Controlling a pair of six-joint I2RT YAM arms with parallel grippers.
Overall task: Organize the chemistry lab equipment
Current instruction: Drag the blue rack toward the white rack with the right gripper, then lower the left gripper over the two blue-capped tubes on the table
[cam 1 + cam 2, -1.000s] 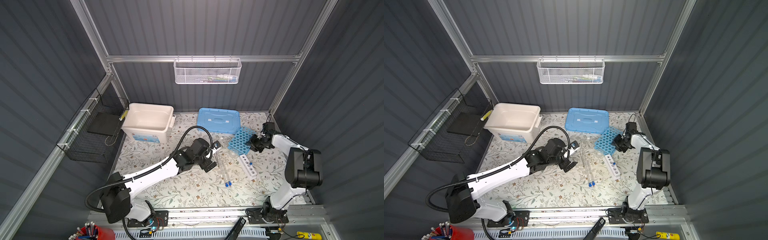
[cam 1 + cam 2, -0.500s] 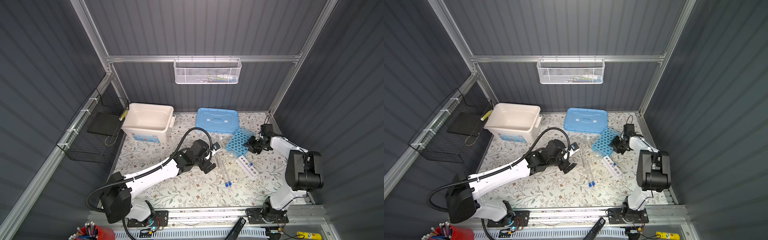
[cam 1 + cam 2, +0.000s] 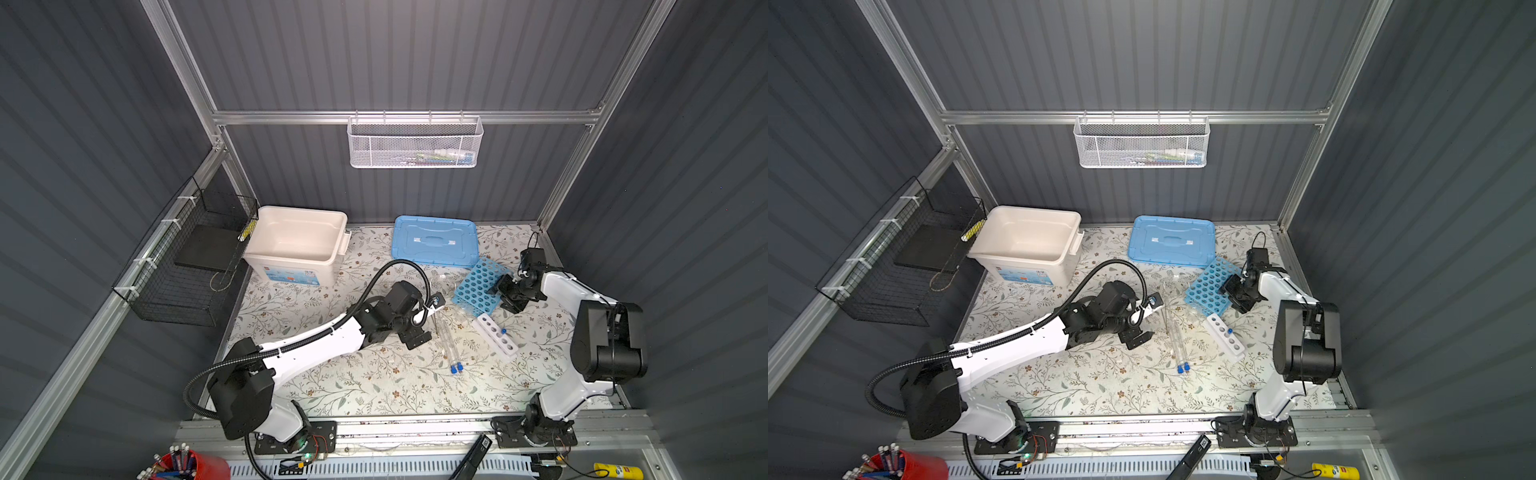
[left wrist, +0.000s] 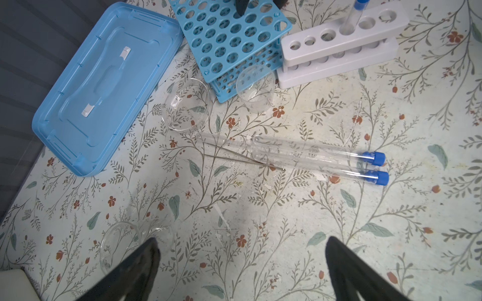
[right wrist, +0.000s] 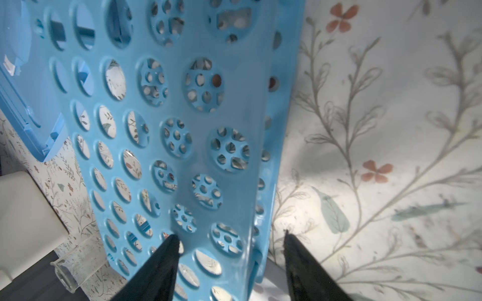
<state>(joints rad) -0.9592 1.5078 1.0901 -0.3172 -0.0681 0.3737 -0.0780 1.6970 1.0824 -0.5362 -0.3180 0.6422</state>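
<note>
At the far left of the floral-patterned counter point(image 3: 374, 386) stands the big open white plastic bin point(image 3: 291, 264). Its flat light-blue lid point(image 3: 434, 246) lies on the counter to the right.

In front of these, the left tool point(image 3: 428, 321) hovers over bare counter, its jaws spread wide with nothing between them. In its wrist view a small clear glass beaker point(image 4: 117, 242) sits just beside one fingertip point(image 4: 152, 243). Farther out are a lid-side glass beaker point(image 4: 186, 106) and a rack-side glass beaker point(image 4: 257, 91).

Right of the left tool, two long clear blue-capped tubes point(image 3: 451, 345) lie side by side. Two thin rods point(image 4: 242, 159) rest against their closed ends.

Next comes the blue many-holed plastic rack point(image 3: 478, 291), close to the lid's corner. The small white one-row rack point(image 3: 496, 334) sits just in front of it and holds one upright blue-capped tube point(image 4: 352, 15).

The right tool point(image 5: 229, 235) is at the blue rack's right edge. Its jaws are apart and straddle the rim, one finger over the holed top and the other outside with a gap showing, so it is not clamped.

The step in hand looks like positioning the blue rack. Whether the rack sits flat I cannot tell.

Next, the right tool should probably lift straight clear so it does not drag the rim. The left tool would then need to come down across a lying tube, close gently on the slippery barrel, and turn it upright over a hole.
</note>
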